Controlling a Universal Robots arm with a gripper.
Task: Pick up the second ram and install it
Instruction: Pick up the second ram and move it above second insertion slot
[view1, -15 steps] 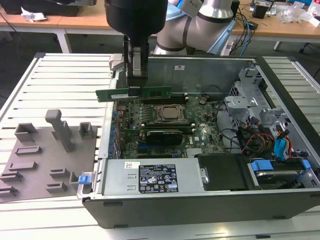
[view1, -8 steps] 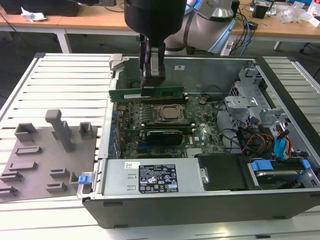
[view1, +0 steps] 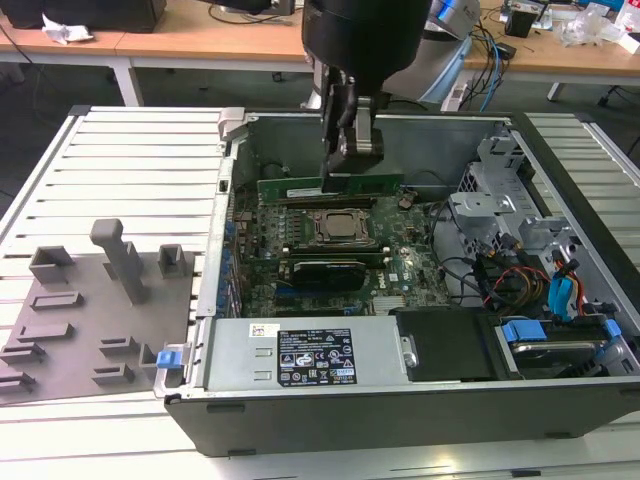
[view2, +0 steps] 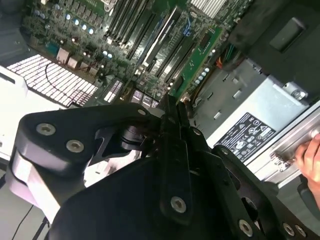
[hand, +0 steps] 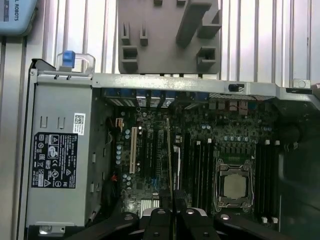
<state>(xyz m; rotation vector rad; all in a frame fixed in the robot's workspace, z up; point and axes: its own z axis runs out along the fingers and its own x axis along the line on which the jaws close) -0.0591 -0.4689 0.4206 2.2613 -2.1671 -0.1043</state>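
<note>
second ram (hand: 169, 155) edge-on in first wrist view

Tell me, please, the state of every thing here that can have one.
gripper: shut on the second ram.
second ram: held on edge over the motherboard, apparently not seated in a slot.
computer case: lying on its side, open.
CPU socket: frame closed, chip in place.
hand: near the case's rim.

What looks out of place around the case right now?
A person's hand is at the case's edge by the power supply while the pincer holds the second ram over the motherboard. The ram looks level; nothing else stands out.
</note>
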